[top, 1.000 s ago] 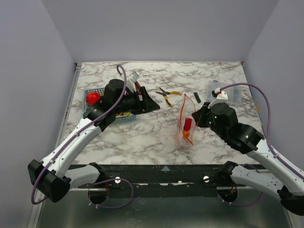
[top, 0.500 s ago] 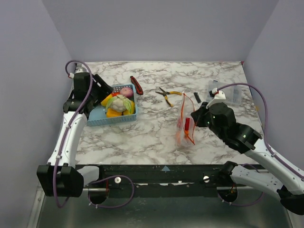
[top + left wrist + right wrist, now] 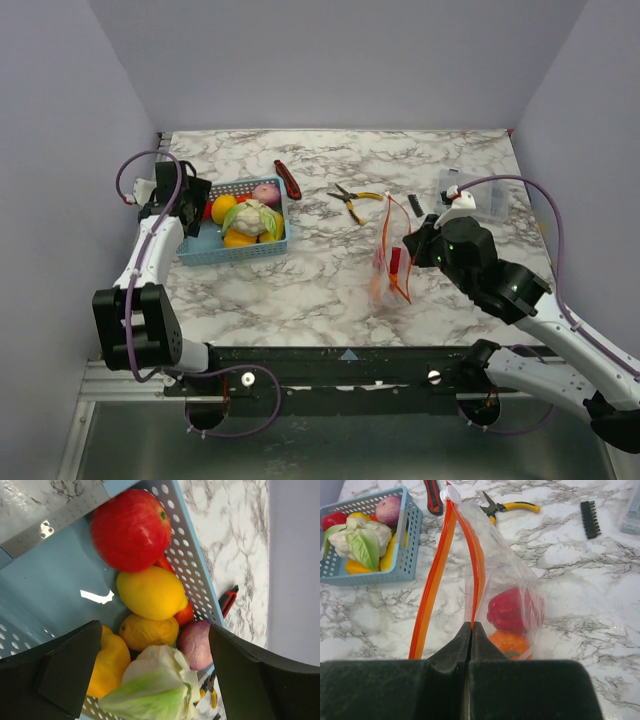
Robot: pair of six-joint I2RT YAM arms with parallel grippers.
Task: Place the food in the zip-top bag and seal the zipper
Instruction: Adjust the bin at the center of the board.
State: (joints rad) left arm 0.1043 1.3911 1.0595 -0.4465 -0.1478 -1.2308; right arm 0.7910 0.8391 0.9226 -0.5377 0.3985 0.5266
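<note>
The clear zip-top bag [image 3: 388, 262] stands upright right of centre, with a red pepper [image 3: 510, 611] and an orange fruit [image 3: 509, 642] inside. My right gripper [image 3: 410, 245] is shut on one side of the bag's orange-red zipper strip [image 3: 477, 565], pinching it at the fingertips [image 3: 471, 627]; the other side of the mouth [image 3: 436, 575] hangs open. My left gripper [image 3: 198, 205] is open and empty over the left end of the blue basket [image 3: 235, 250]. Between its fingers [image 3: 70, 665] show a red apple [image 3: 131, 530], a lemon [image 3: 150, 592], a purple onion [image 3: 196, 644] and a cauliflower [image 3: 155, 685].
A red-handled knife [image 3: 288, 180], yellow-handled pliers [image 3: 352, 200] and a black bit holder [image 3: 413, 205] lie behind the bag. A rigid clear box [image 3: 480, 195] stands at the back right. The basket is near the table's left edge.
My left arm has swung back from the table's middle to the far left and now hovers at the basket's left end. The right gripper and the bag have not moved.
</note>
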